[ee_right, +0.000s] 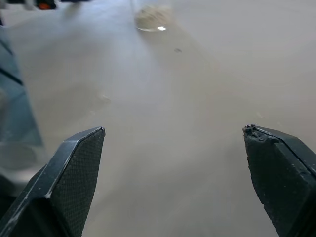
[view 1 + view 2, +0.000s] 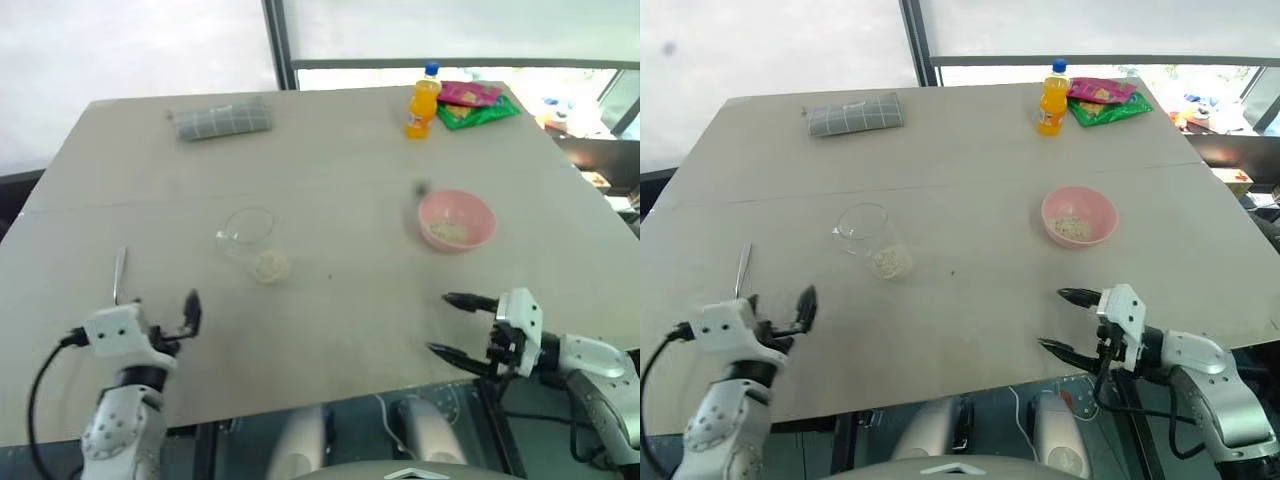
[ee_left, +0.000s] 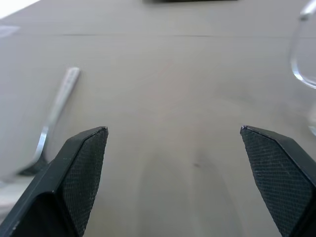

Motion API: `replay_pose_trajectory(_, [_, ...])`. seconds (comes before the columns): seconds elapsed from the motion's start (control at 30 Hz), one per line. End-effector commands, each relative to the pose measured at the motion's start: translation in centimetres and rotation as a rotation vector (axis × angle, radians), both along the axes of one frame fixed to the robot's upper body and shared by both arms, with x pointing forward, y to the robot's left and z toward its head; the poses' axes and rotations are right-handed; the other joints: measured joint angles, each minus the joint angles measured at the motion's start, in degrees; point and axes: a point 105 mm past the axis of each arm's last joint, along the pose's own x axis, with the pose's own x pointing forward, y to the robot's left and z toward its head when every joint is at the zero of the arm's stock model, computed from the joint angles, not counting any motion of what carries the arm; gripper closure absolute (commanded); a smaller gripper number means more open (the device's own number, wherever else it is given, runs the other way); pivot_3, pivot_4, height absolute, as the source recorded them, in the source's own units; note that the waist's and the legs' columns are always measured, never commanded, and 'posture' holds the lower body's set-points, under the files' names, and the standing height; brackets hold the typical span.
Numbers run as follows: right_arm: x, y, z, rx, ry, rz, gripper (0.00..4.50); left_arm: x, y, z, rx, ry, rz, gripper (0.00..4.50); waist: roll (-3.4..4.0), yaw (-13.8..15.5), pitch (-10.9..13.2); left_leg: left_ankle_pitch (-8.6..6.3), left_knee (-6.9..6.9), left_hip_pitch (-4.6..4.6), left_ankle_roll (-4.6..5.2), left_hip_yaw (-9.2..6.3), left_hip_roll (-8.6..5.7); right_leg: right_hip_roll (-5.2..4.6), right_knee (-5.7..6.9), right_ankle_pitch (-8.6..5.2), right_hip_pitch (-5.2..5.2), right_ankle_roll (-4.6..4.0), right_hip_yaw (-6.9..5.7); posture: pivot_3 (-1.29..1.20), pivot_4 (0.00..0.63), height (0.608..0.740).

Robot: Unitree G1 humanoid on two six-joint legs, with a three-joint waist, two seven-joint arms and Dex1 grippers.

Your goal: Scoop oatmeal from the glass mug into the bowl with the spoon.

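Note:
The glass mug (image 2: 249,233) rests left of the table's middle, with pale oatmeal (image 2: 270,266) in its near end. The pink bowl (image 2: 457,220) stands to the right and holds a little oatmeal (image 2: 449,233). Near the left front of the table, the silver spoon (image 2: 119,275) lies flat with its handle pointing away. My left gripper (image 2: 165,312) hovers open just right of the spoon (image 3: 55,107), level and pointing forward, holding nothing. Over the front right edge my right gripper (image 2: 443,323) is open and empty, pointing left toward the mug (image 1: 153,17).
An orange bottle (image 2: 423,100) and bright snack packets (image 2: 475,103) stand at the far right. A folded grey cloth (image 2: 222,120) lies at the far left. The table's front edge (image 2: 330,405) runs just below both grippers.

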Motion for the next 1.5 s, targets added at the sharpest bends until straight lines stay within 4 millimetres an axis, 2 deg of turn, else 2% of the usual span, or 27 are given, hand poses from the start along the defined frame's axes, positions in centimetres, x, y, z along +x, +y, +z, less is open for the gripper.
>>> replay_pose_trajectory(0.03, [-0.2, 1.7, 2.4, 0.032, -0.05, 0.054, 0.0, -0.3, 2.7, 1.3, 0.036, 0.026, 0.065, 0.05, -0.05, 0.1, 0.0, 0.0, 0.0, 0.0, 0.0, 0.0, 0.0, -0.03, 0.0, 0.0, -0.01, 0.0, -0.01, 0.0, 0.15, 0.74])
replay_pose_trajectory(0.13, [-0.2, 2.6, 3.5, 0.045, -0.067, 0.074, 0.0, -0.5, 4.6, 2.1, 0.023, 0.078, 0.115, 0.05, -0.1, 0.2, 0.0, 0.0, 0.0, 0.0, -0.01, 0.0, 0.0, -0.09, -0.01, 0.06, -0.03, -0.1, -0.03, 0.0, 0.15, 0.74])
replay_pose_trajectory(0.23, [0.1, 2.7, 3.7, 0.043, -0.07, 0.069, 0.0, -1.0, 6.7, 2.8, -0.019, 0.116, 0.198, 0.05, -0.14, 0.4, 0.0, -0.01, 0.0, -0.02, -0.02, -0.01, -0.02, -0.24, -0.02, 0.13, -0.03, -0.22, -0.08, 0.0, 0.15, 0.74])
replay_pose_trajectory(0.3, [0.3, 2.4, 3.2, 0.03, -0.063, 0.061, 0.0, -1.7, 8.5, 2.8, 0.003, 0.173, 0.248, 0.05, -0.16, 0.4, 0.0, -0.01, 0.0, -0.03, -0.02, 0.0, -0.03, -0.29, -0.02, 0.14, -0.03, -0.23, -0.07, 0.0, 0.15, 0.74])
replay_pose_trajectory(0.37, [0.2, 2.4, 3.0, 0.018, -0.062, 0.067, 0.0, -2.1, 9.3, 1.6, -0.026, 0.257, 0.245, 0.05, -0.16, 0.4, 0.0, -0.01, -0.02, -0.03, -0.02, 0.0, -0.04, -0.28, -0.02, 0.14, -0.03, -0.24, -0.07, 0.0, 0.15, 0.74])
replay_pose_trajectory(0.47, [0.2, 2.5, 3.2, 0.029, -0.061, 0.068, 0.0, -1.5, 8.7, -0.1, -0.08, 0.351, 0.133, 0.05, -0.15, 0.3, 0.0, -0.01, -0.03, -0.01, -0.03, 0.01, -0.04, -0.33, -0.01, 0.14, -0.05, -0.24, -0.06, 0.0, 0.15, 0.74])
replay_pose_trajectory(0.6, [0.2, 2.5, 3.3, 0.02, -0.068, 0.071, 0.0, 0.2, 8.1, -0.7, -0.077, 0.391, 0.008, 0.05, -0.06, 1.0, 0.0, -0.14, -0.03, 0.03, -0.27, 0.02, -0.04, -0.58, 0.0, 0.15, -0.06, -0.26, -0.25, 0.0, 0.15, 0.74])
replay_pose_trajectory(0.7, [0.3, 2.4, 3.4, 0.02, -0.071, 0.064, 0.0, 1.3, 8.4, 0.0, -0.028, 0.37, -0.022, 0.05, -0.03, 1.3, 0.0, -0.16, -0.03, 0.03, -0.3, 0.06, -0.04, -0.77, 0.0, 0.18, -0.08, -0.3, -0.48, 0.0, 0.15, 0.74])
replay_pose_trajectory(0.9, [0.4, 2.1, 3.2, 0.022, -0.065, 0.042, 0.0, 1.8, 8.0, 0.9, -0.003, 0.323, -0.065, 0.05, -0.03, 1.2, 0.0, -0.17, -0.1, -0.04, -0.31, 0.06, -0.04, -0.93, -0.03, 0.22, -0.14, -0.38, -0.41, 0.0, 0.15, 0.74])
replay_pose_trajectory(1.1, [0.3, 1.9, 2.8, 0.025, -0.051, 0.018, 0.0, 2.1, 7.9, 3.2, 0.017, 0.229, -0.062, 0.05, -0.05, 1.3, 0.0, -0.18, -0.14, -0.08, -0.33, 0.08, -0.04, -1.96, -0.02, 0.26, -0.23, -0.43, -1.55, 0.0, 0.15, 0.74])
replay_pose_trajectory(1.3, [0.5, 1.6, 2.7, 0.017, -0.054, -0.007, 0.0, 3.0, 6.7, 3.9, 0.023, 0.288, -0.125, 0.05, -0.05, 1.3, 0.0, -0.18, -0.17, -0.08, -0.34, 0.07, -0.05, -2.15, -0.03, 0.27, -0.24, -0.44, -1.91, 0.0, 0.15, 0.74])
replay_pose_trajectory(1.37, [0.6, 1.6, 2.8, 0.021, -0.054, -0.012, 0.0, 3.8, 5.8, 3.6, 0.005, 0.308, -0.163, 0.05, -0.05, 1.3, 0.0, -0.18, -0.16, -0.09, -0.34, 0.06, -0.05, -2.16, -0.02, 0.27, -0.24, -0.44, -2.04, 0.0, 0.15, 0.74])
replay_pose_trajectory(1.5, [0.5, 1.7, 2.7, 0.016, -0.057, -0.009, 0.0, 5.2, 3.9, 1.3, -0.022, 0.388, -0.222, 0.05, -0.04, 1.4, 0.0, -0.17, -0.15, -0.09, -0.32, 0.05, -0.11, -2.17, -0.02, 0.28, -0.19, -0.43, -2.42, 0.0, 0.15, 0.74])
